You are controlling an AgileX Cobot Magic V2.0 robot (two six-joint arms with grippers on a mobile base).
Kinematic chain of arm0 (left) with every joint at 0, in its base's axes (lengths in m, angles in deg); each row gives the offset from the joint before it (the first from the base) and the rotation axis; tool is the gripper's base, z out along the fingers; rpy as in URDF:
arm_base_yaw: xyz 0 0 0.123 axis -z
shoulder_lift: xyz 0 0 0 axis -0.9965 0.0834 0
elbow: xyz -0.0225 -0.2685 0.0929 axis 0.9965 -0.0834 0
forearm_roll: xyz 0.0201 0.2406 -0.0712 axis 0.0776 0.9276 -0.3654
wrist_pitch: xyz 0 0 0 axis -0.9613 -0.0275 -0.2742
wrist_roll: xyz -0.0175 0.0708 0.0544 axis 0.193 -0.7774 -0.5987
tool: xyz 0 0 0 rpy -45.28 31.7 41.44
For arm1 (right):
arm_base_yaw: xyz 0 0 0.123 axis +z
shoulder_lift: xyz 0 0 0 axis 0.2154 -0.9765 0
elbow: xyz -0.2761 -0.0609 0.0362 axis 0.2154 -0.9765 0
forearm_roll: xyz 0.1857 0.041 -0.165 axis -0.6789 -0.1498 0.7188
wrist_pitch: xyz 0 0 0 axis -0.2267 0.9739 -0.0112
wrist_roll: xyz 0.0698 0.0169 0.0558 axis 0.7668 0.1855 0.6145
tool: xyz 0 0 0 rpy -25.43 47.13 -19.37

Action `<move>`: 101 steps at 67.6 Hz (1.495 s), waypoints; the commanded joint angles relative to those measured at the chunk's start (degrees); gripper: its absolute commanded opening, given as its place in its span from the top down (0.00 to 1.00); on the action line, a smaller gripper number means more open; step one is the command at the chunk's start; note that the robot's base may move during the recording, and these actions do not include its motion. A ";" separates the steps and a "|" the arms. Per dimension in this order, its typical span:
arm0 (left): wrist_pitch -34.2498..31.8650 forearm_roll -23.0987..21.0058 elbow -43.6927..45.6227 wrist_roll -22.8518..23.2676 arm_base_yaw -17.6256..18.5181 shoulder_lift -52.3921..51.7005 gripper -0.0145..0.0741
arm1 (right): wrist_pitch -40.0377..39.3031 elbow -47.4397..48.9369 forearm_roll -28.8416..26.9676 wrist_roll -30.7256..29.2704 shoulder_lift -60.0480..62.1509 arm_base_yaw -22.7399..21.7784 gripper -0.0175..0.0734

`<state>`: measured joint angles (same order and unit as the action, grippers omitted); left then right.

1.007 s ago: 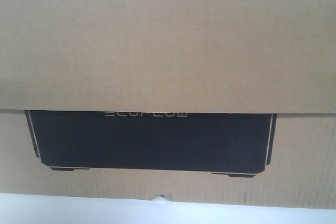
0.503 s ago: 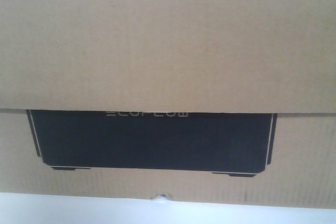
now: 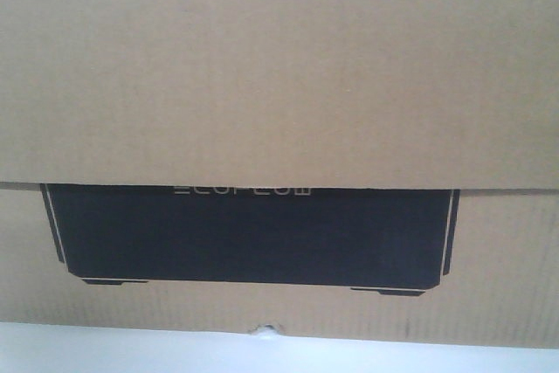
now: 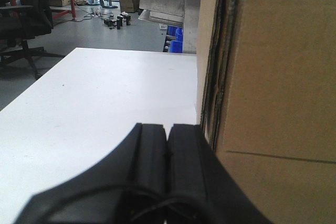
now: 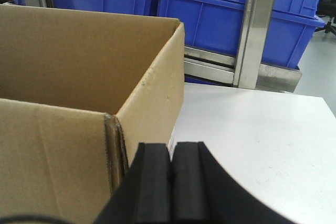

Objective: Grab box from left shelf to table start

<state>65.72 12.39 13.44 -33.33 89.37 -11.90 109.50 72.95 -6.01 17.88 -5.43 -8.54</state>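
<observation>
The brown cardboard box (image 3: 279, 67) fills the front view, its black ECOFLOW panel partly covered by a hanging flap. It stands on the white table (image 3: 131, 351). In the left wrist view my left gripper (image 4: 168, 127) is shut with nothing in it, close beside the box (image 4: 278, 77) side, over the table (image 4: 105, 93). In the right wrist view my right gripper (image 5: 172, 144) is shut and holds nothing, next to the corner of the open-topped box (image 5: 63, 56). Whether either gripper touches the cardboard I cannot tell. The left shelf I cannot identify for sure.
A silvery metal rack (image 5: 252, 30) with blue bins (image 5: 220, 14) stands right behind the table (image 5: 262, 129). A metal tray (image 4: 163, 3) juts out beyond the table's far edge. An office chair (image 4: 23, 19) stands on the floor far left.
</observation>
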 commanded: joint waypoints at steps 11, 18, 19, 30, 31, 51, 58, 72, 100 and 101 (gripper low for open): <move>-5.46 -0.58 0.17 0.24 0.01 -0.90 0.94 | -5.34 1.52 0.47 -0.45 -0.78 -0.03 0.74; -5.46 -0.58 0.17 0.24 0.01 -0.90 0.94 | -5.34 1.52 0.47 -0.45 -0.78 -0.03 0.74; -5.46 -0.58 0.17 0.24 0.01 -0.90 0.94 | -5.34 1.52 0.47 -0.45 -0.78 -0.03 0.74; -5.46 -0.58 0.17 0.24 0.01 -0.90 0.94 | -5.34 1.52 0.47 -0.45 -0.78 -0.03 0.74; -5.46 -0.58 0.17 0.24 0.01 -0.90 0.94 | -5.34 1.52 0.47 -0.45 -0.78 -0.03 0.74; -5.46 -0.58 0.17 0.24 0.01 -0.90 0.94 | -6.20 0.70 0.47 -0.45 -0.78 -0.10 0.74; -5.46 -0.58 0.17 0.24 0.01 -0.90 0.94 | -6.27 -1.16 0.47 -0.15 -0.73 -0.70 0.74; -5.46 -0.58 0.17 0.24 0.01 -0.90 0.94 | -8.76 -7.76 0.56 -0.10 1.18 -4.51 0.74; -5.46 -0.58 0.17 0.24 0.01 -0.79 0.94 | -23.14 -23.56 0.50 1.21 6.07 -5.99 0.74; -5.46 -0.58 0.17 0.24 0.01 -0.79 0.94 | -22.67 -23.45 0.50 1.21 6.07 -5.99 0.74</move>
<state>65.72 12.17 13.44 -33.33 89.37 -11.90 95.24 50.02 -6.01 18.79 0.13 -14.14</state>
